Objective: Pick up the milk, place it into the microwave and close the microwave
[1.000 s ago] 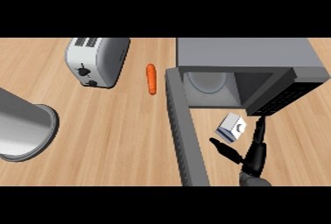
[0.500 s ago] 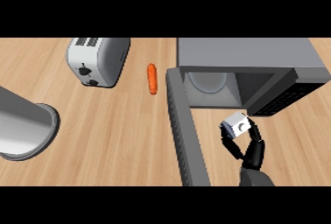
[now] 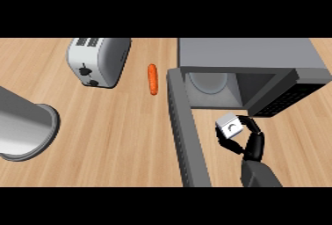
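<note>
While the microwave [image 3: 250,66] stands with its door [image 3: 186,132] swung wide toward the near edge of the wooden surface [image 3: 110,127], the right hand [image 3: 245,137] has the milk [image 3: 230,126] in its grasp just in front of the open cavity. The milk is a small grey-and-white carton, tilted, sitting at the top of the hand, with black fingers [image 3: 251,125] curled along its right side and the thumb coming up under it from the lower left. So the hand is closed round the carton, which sticks out above and to the left of the palm. From where I stand the carton is lifted just outside the microwave's mouth, between the open door on its left and the dark control panel [image 3: 285,101] on its right, and it is not inside the cavity yet. I can make out a round plate [image 3: 211,83] within the cavity.

Farther left on the surface, a toaster [image 3: 99,59] lies near the far edge, and a carrot [image 3: 152,79] rests between it and the microwave door, touching neither. A large grey cylinder [image 3: 23,125] comes in at the left edge.
</note>
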